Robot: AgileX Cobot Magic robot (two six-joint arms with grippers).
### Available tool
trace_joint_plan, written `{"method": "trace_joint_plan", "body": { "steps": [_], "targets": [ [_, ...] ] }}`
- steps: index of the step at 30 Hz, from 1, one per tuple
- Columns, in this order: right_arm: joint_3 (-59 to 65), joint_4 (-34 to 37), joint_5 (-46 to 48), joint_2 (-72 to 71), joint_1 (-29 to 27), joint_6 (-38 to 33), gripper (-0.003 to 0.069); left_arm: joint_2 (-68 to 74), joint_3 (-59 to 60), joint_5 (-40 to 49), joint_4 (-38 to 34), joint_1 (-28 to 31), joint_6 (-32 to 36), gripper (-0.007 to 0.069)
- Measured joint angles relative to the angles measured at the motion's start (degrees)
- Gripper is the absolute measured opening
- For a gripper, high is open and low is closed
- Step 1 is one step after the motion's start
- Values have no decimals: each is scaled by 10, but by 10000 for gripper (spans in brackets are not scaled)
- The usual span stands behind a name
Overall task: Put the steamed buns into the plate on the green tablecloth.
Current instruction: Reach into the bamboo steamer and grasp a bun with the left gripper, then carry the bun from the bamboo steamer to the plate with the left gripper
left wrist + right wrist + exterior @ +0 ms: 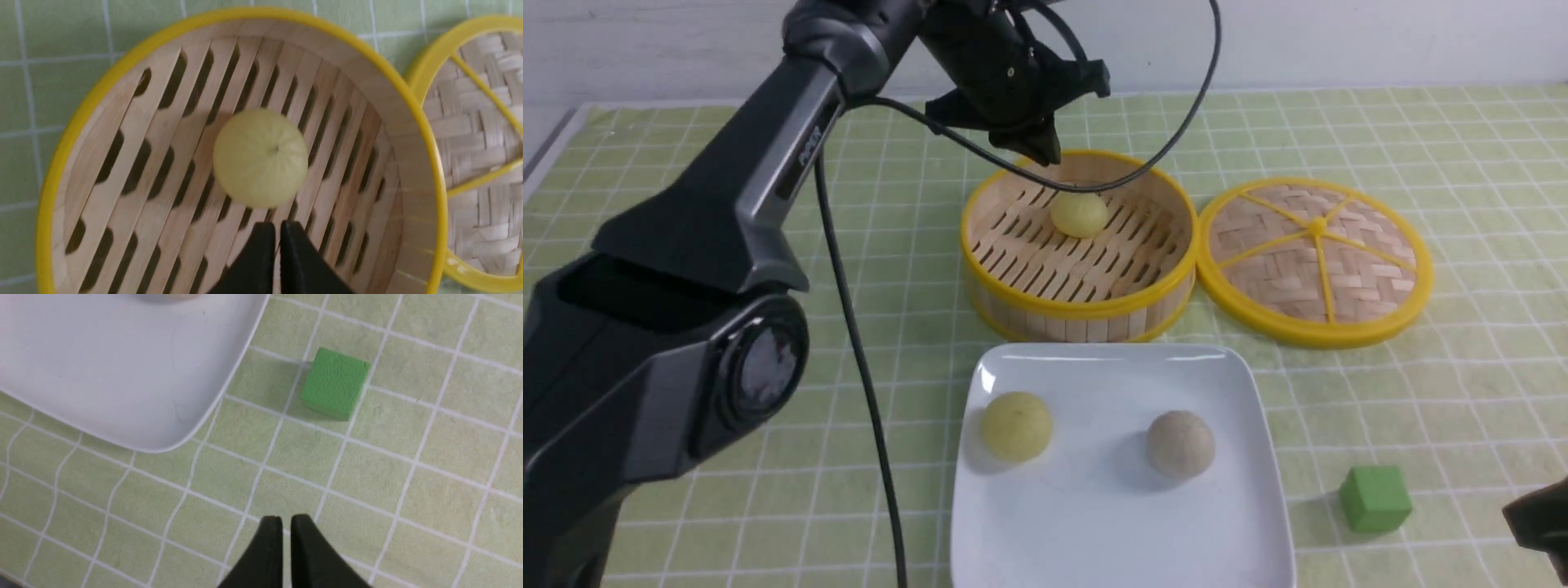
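Hangs left gripper [277,228], tips almost touching and empty, over steamer basket [1078,306] containing one yellow bun [260,157]. Shows other yellow bun [1016,425] and grey bun [1181,443] on plate [1111,531] at green tablecloth's [1462,392] near edge. Holds right gripper [286,522] equally narrow, empty.

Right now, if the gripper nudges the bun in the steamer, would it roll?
Probably not far: the bun looks domed and the steamer wall rings it. Its matte, dimpled skin likely isn't slippery. Small, so probably light.
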Motion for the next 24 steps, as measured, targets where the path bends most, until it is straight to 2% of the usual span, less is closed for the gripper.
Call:
{"method": "trace_joint_plan", "body": {
  "steps": [2, 3, 7, 8, 9, 11, 13, 14, 16, 17, 18, 19, 20, 21, 24],
  "targets": [
    [0, 1, -3, 0, 0, 0, 57, 31, -26, 0, -21, 5, 1, 188],
    [0, 1, -3, 0, 0, 0, 57, 33, -26, 0, -22, 5, 2, 188],
    [0, 1, -8, 0, 0, 0, 64, 71, -32, 0, -32, 4, 3, 410],
    [0, 1, -8, 0, 0, 0, 64, 72, -32, 0, -32, 4, 3, 426],
    [0, 1, -8, 0, 0, 0, 67, 80, -32, -5, -31, 4, 3, 481],
    [0, 1, -8, 0, 0, 0, 71, 89, -34, -9, -31, 4, 3, 519],
    [0, 1, -8, 0, 0, 0, 75, 99, -35, -12, -29, 4, 5, 522],
    [0, 1, -8, 0, 0, 0, 76, 104, -35, -12, -29, 3, 8, 512],
    [0, 1, -8, 0, 0, 0, 80, 110, -38, -17, -29, 1, 14, 430],
    [0, 1, -8, 0, 0, 0, 80, 110, -38, -17, -29, 1, 15, 419],
    [0, 1, -8, 0, 0, 0, 81, 111, -38, -12, -30, -1, 20, 303],
    [0, 1, -8, 0, 0, 0, 82, 111, -39, -11, -30, -1, 20, 303],
    [0, 1, -8, 0, 0, 0, 83, 112, -45, -2, -30, -3, 26, 167],
    [0, 1, -8, 0, 0, 0, 85, 112, -53, 0, -29, -3, 28, 101],
    [0, 1, -8, 0, 0, 0, 90, 96, -81, 0, -26, -2, 35, 28]
  ]
}}
